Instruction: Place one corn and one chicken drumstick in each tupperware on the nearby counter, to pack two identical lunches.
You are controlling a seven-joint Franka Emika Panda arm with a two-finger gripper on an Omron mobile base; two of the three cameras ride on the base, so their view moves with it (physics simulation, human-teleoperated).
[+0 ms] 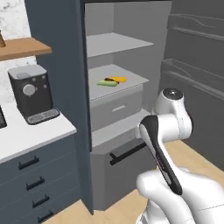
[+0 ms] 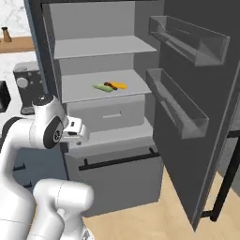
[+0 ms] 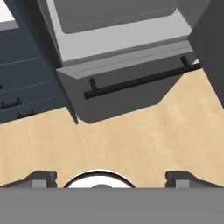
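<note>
— How far along does the packing look?

— Hardly begun, I'd say. The gripper [image 3: 107,177] points down at bare wooden floor, its two fingertips [image 3: 41,178] standing far apart at the bottom corners of the hand view, with nothing between them. Nothing is being carried.

— And the food?

— Sitting on the middle shelf [image 1: 131,81] of the open fridge, centre of the left base view. I count two cobs of corn: a green-husked one [image 1: 107,83] and a yellow one [image 1: 117,79] just behind it, the two touching or nearly so. From the right base view there is also a small dark brown bit [image 2: 109,85] between them (possibly a drumstick end, too small to be sure).

— So drumsticks?

— None I can count with confidence. At most that one hint.

— Containers?

— No lunch boxes in any of these views. The white counter [image 1: 39,131] at the left of the left base view carries a coffee machine [image 1: 31,92], and that's all I can make out on it.

— What's left, then?

— By my reckoning everything: both cobs, both drumsticks, into two boxes. The arm is folded low in front of the fridge's bottom drawer [image 3: 127,85], well below that shelf.
</note>
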